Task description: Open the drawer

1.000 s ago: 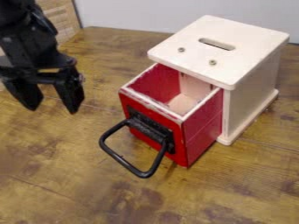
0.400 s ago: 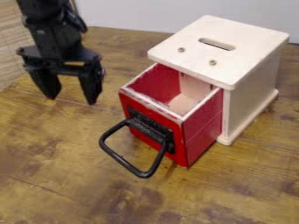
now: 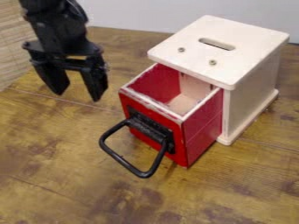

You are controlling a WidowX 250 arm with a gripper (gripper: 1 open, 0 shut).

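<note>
The red drawer (image 3: 187, 122) sticks partly out of the cream-white cabinet (image 3: 239, 66), showing its pale wood inside. Its big black loop handle (image 3: 135, 149) sticks out from the front above the wooden table. My black gripper (image 3: 73, 87) hangs to the left of the drawer, pointing down, open, with nothing between its fingers. It stands apart from the drawer and well above and behind the handle.
The cabinet has a slot and two small dark dots on its top. The wooden table (image 3: 70, 184) spreads around the drawer. A pale wall runs along the back, and a light panel (image 3: 10, 44) stands at the far left.
My gripper has moved right and farther back across the table, nearer the drawer's left side, and turned a little about its own axis. The drawer and handle have not moved.
</note>
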